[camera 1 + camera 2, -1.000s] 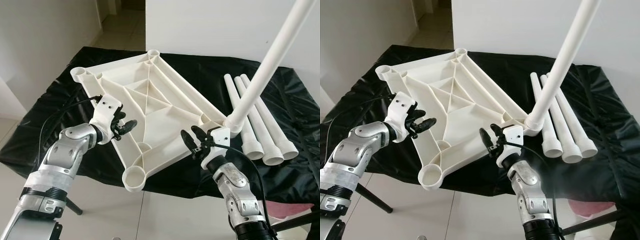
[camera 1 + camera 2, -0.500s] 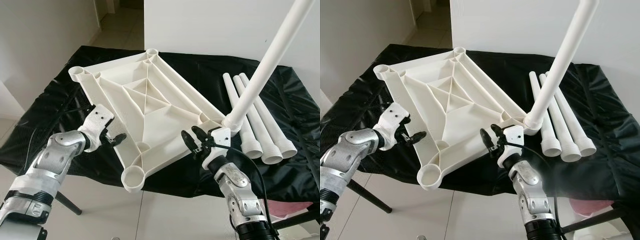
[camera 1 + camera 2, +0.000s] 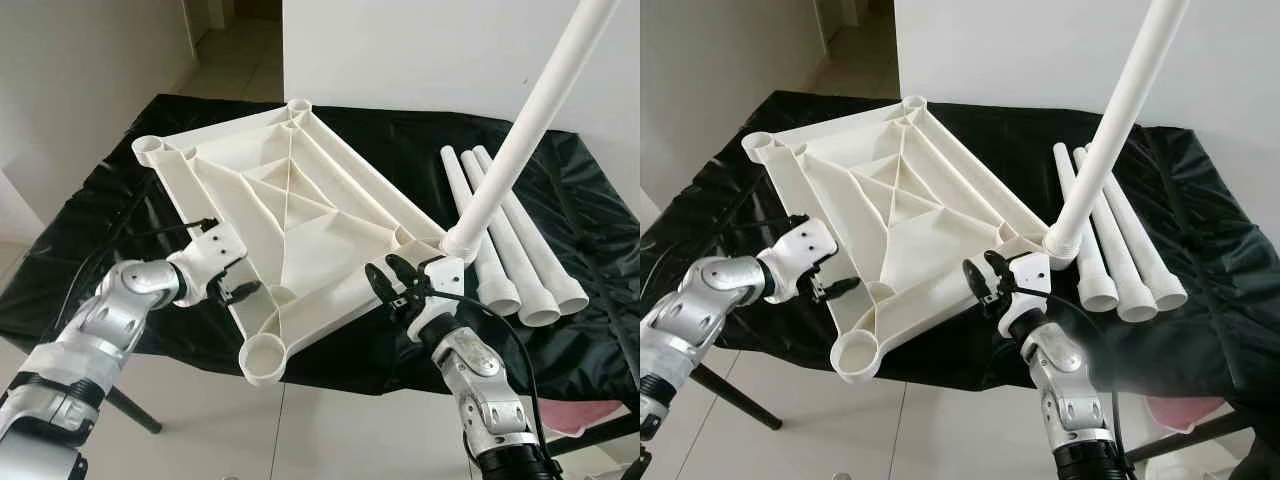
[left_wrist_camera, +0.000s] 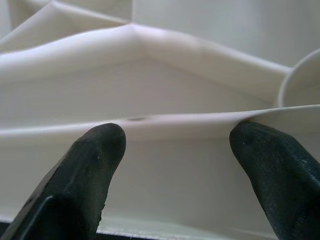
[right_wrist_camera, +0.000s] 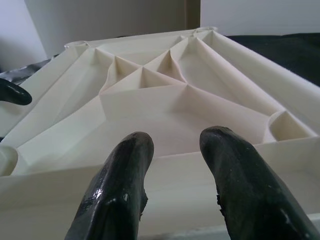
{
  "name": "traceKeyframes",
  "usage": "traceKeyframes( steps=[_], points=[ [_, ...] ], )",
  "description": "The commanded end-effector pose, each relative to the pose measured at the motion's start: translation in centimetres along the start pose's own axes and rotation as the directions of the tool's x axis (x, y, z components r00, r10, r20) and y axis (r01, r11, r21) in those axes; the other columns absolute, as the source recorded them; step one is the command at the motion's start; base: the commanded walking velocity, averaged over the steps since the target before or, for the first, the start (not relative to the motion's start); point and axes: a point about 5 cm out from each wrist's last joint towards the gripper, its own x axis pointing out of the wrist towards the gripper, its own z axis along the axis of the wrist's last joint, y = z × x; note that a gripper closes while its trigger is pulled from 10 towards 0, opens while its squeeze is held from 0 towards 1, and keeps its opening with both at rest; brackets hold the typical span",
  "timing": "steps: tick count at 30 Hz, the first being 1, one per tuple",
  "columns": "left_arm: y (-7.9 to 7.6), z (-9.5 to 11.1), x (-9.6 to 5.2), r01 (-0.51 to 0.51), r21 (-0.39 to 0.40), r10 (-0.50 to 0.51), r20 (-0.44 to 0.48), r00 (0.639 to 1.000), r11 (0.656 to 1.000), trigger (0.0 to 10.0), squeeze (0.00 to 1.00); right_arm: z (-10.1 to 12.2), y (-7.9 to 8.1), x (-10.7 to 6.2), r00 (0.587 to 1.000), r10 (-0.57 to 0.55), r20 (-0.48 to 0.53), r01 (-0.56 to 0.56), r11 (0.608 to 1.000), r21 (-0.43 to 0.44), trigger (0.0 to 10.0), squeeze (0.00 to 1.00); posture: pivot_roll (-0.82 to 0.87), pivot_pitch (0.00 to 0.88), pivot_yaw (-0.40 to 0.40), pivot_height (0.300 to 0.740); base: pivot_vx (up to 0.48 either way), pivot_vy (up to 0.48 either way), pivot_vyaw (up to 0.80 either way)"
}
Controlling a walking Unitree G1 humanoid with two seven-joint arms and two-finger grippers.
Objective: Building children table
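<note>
The white table top [image 3: 290, 215] lies upside down on the black-draped worktop [image 3: 560, 330], ribs up, its long diagonal running from the near corner socket [image 3: 264, 357] away toward the far one [image 3: 299, 105]. One leg [image 3: 520, 130] is already standing in the socket at my right, rising steeply up and away. Three more legs [image 3: 505, 250] lie side by side on the cloth just beyond it, their flared ends pointing back toward me.

My left hand [image 3: 240, 291] is at the tabletop's near-left edge, fingers spread wide — in the left wrist view the two fingertips [image 4: 100, 150] sit on the same side of the rim wall without closing on it. My right hand [image 3: 388, 283] hovers at the near-right edge, beside the base of the standing leg, fingers parted and gripping nothing; the right wrist view looks straight along them across the ribbed underside.

What the next move hangs on, as I judge it, is that the loose legs lie to the right of my right hand, past the standing leg — so the right arm is much the nearer one to fetch them. Their long axes run away from me, so I would have to take one across its shaft. The standing leg is the obstacle: it leans right over that reach. The empty near socket sits between my two hands, and looks the easiest to fill next.
</note>
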Motion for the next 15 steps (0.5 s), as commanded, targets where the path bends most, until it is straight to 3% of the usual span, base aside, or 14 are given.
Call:
traceKeyframes(
  steps=[1, 8, 15],
  points=[
    [-2.5, -0.9, 0.9, 0.123, -0.019, -0.124, -0.032, 0.992, 0.992, 10.0, 0.00, -0.1, 0.0, -0.2, 1.000, -0.005, -0.005, 0.005, 1.000, -0.001, 10.0, 0.00, 0.03, 0.087, -0.008, 0.740, 0.000, 0.000, 0.00],
    [-4.0, 1.8, 1.7, 0.166, -0.015, -0.165, 0.075, 0.984, 0.986, 10.0, 0.00, -0.2, 0.0, -0.1, 1.000, 0.001, -0.006, -0.001, 1.000, -0.005, 10.0, 0.00, 0.03, 0.079, -0.009, 0.740, 0.000, 0.000, 0.00],
    [-3.9, 1.9, 1.9, 0.167, 0.006, -0.167, 0.067, 0.984, 0.986, 10.0, 0.00, -0.3, 0.2, 0.0, 1.000, 0.010, -0.010, -0.010, 1.000, -0.003, 10.0, 0.00, 0.03, 0.072, -0.009, 0.740, 0.000, 0.000, 0.00]
  ],
)
